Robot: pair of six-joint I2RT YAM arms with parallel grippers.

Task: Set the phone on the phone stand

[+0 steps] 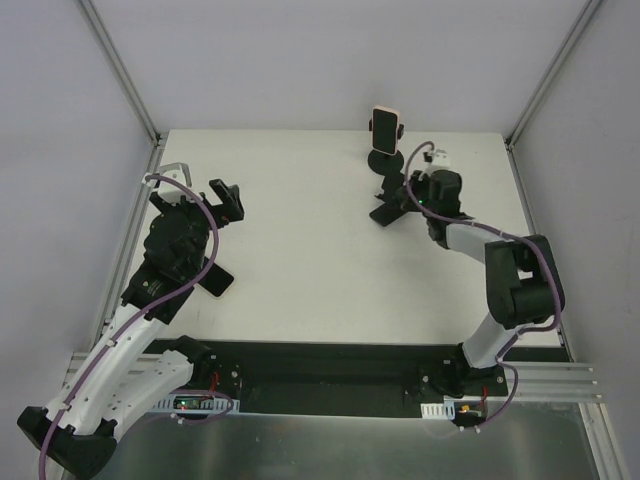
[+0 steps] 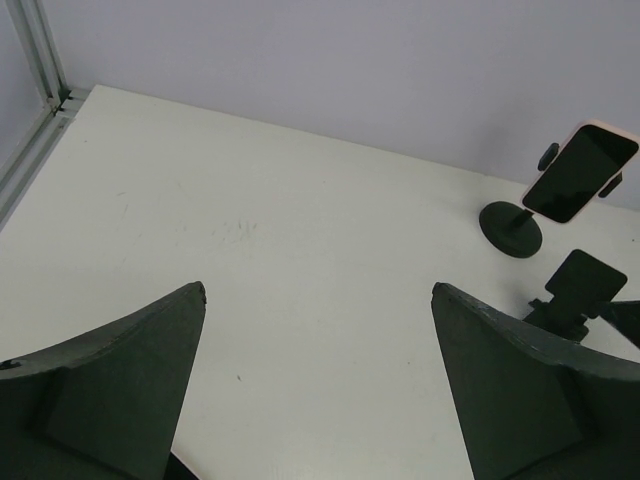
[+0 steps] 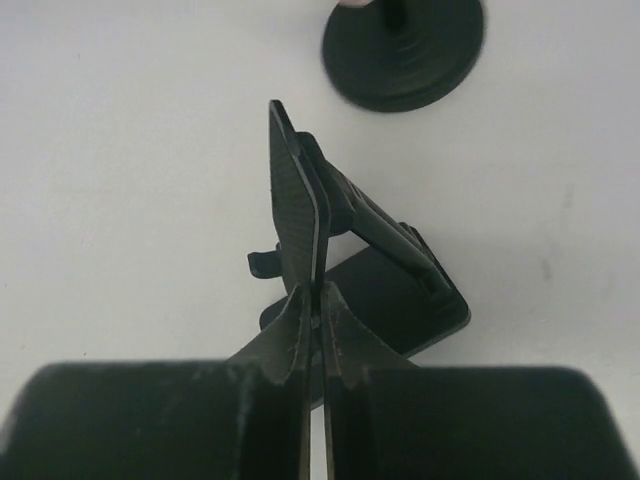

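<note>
The right claw (image 3: 315, 295) is clenched, seemingly nipping the thin upright plate of the folding stand (image 3: 295, 200) on the table (image 3: 120, 150). Just beyond its tips, the phone (image 1: 385, 125) sits held on the round-based stand (image 1: 385, 160). The left claw (image 2: 318, 290) hangs released, well apart from both.

— How are the arms built?
— The left arm (image 1: 120, 370) has a white slotted link, black joints, and a purple cable (image 1: 207, 250) looping alongside. The right arm (image 1: 515, 285) matches.
— And the tools?
— The left tool (image 2: 318, 288) has fingers (image 2: 120, 380) like broad matte-black wedges; those of the right tool (image 3: 318, 295) are the same.
</note>
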